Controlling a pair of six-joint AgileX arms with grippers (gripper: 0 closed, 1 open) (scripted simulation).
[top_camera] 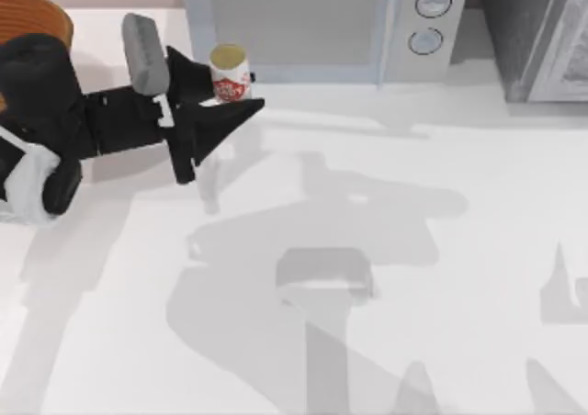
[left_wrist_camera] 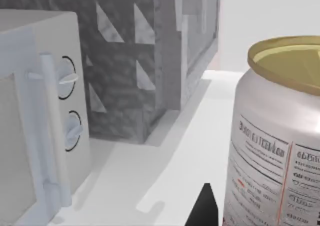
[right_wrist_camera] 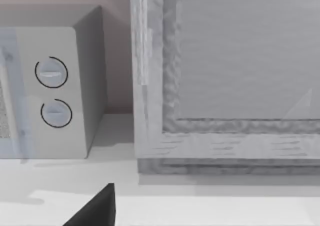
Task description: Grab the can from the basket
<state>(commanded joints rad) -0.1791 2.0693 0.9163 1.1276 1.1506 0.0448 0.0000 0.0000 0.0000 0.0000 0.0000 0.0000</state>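
The white can with red marking and a golden-tan top is at the back left, just in front of the microwave. It sits between the black fingers of my left gripper, which is shut on it. In the left wrist view the can looms close beside one black fingertip. The golden-brown basket lies at the far back left corner, behind my left arm and apart from the can. A black tip of my right gripper shows in the right wrist view, facing the back wall.
A pale microwave with two round knobs stands along the back edge, right behind the can. A grey stone-textured cabinet stands at the back right. The white table stretches across the middle and front.
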